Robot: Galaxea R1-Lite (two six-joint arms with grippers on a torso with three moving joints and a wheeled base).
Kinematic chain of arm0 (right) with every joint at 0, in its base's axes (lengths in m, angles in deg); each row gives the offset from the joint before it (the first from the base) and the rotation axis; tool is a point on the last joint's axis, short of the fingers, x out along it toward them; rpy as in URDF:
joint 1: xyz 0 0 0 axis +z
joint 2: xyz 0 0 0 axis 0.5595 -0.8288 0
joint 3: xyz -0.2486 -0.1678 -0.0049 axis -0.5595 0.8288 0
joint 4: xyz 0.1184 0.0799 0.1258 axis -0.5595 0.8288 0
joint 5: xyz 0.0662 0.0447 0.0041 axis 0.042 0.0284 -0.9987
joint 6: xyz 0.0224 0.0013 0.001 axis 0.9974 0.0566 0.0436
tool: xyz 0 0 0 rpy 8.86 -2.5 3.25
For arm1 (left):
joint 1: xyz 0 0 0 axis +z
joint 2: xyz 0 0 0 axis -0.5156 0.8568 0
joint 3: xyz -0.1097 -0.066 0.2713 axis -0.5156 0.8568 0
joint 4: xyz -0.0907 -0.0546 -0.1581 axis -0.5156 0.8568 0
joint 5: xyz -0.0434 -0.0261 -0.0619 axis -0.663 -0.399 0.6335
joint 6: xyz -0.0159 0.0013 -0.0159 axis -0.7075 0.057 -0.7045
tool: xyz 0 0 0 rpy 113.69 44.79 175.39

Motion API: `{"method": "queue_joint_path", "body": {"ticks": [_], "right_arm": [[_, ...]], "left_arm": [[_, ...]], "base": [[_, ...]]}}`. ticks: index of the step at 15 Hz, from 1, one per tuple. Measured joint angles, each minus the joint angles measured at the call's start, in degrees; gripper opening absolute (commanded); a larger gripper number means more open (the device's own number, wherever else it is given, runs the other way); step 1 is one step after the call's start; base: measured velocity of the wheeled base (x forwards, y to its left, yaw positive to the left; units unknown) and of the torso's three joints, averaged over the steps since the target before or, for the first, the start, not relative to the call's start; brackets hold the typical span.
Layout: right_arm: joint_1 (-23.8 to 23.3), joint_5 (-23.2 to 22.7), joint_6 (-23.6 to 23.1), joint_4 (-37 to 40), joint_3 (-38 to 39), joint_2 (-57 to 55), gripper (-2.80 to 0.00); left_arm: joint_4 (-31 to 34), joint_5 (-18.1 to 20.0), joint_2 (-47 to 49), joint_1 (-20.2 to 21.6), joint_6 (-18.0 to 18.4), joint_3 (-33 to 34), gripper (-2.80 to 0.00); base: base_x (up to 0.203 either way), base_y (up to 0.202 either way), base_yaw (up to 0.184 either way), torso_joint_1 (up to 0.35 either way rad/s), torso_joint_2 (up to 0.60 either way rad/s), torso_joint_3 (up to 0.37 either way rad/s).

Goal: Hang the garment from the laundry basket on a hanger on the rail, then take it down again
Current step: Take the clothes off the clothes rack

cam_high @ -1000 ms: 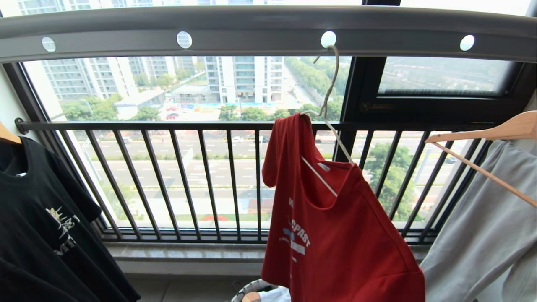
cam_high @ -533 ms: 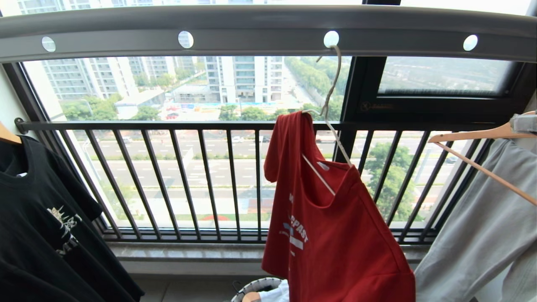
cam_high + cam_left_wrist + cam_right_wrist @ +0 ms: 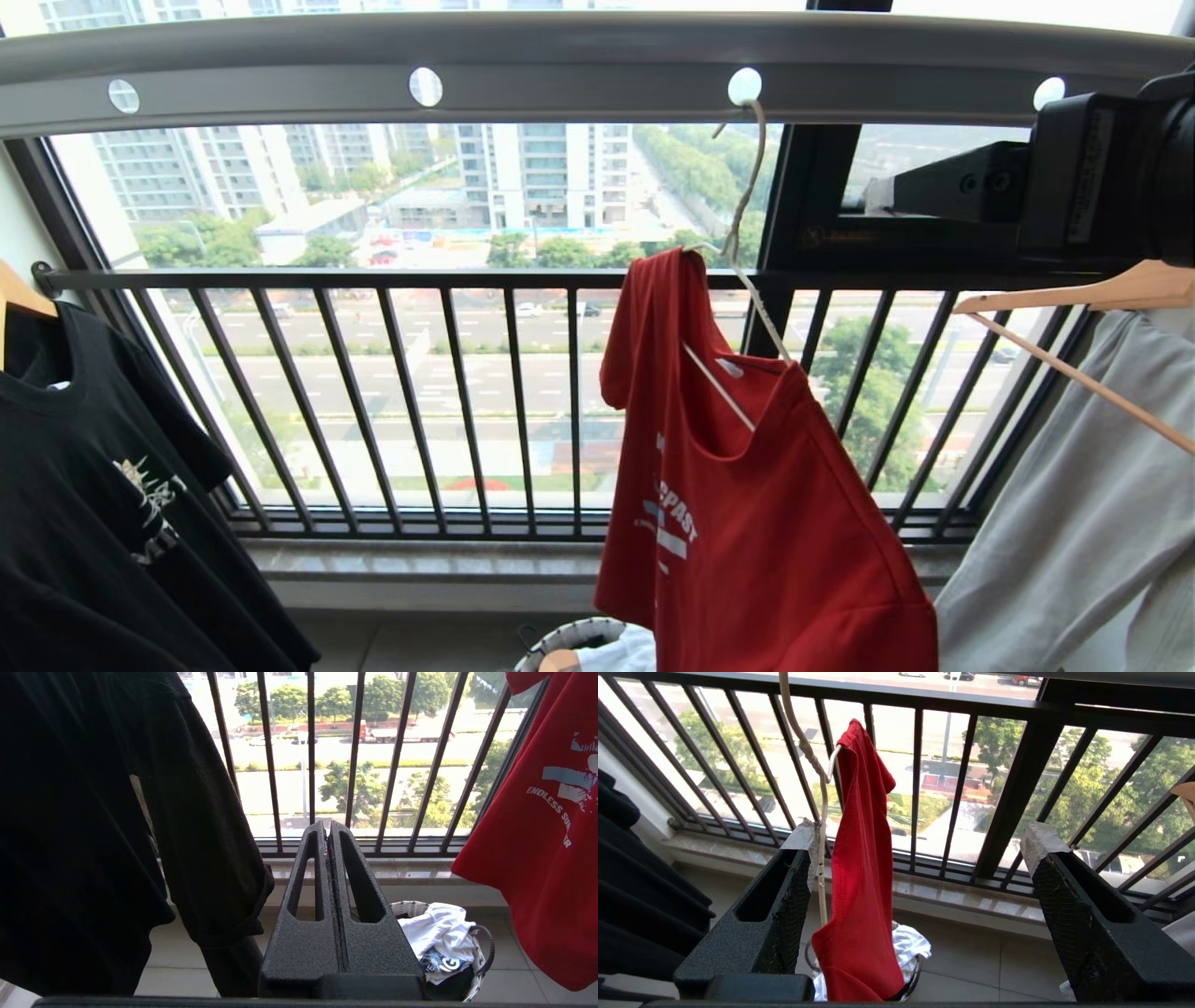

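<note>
Two grippers: right gripper (image 3: 920, 849) spread wide, empty, near the shirt (image 3: 747, 504) hanging lopsided on the hanger (image 3: 742, 201); left gripper (image 3: 328, 828) closed, idle.

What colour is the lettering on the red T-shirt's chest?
The red T-shirt has white lettering with pale blue-grey bars, clearest in the left wrist view.
</note>
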Motion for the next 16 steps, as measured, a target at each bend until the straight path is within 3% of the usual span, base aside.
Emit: {"method": "queue_joint_path", "body": {"ticks": [4,9,16], "right_arm": [[0.58,6.13,2.38,-4.8,-0.38,-5.43,0.0],[0.69,6.23,5.51,-8.92,-0.21,-10.43,0.0],[1.18,6.55,4.97,-14.79,-0.52,-15.81,0.0]], "left_arm": [[-0.01,0.0,0.0,0.0,-0.01,0.0,-2.8],[0.01,0.0,0.0,0.0,0.01,0.0,-2.8],[0.01,0.0,0.0,0.0,-0.01,0.0,-2.8]], "base": [[0.0,0.0,0.0,0.0,0.0,0.0],[0.0,0.0,0.0,0.0,0.0,0.0],[0.0,0.0,0.0,0.0,0.0,0.0]]}}
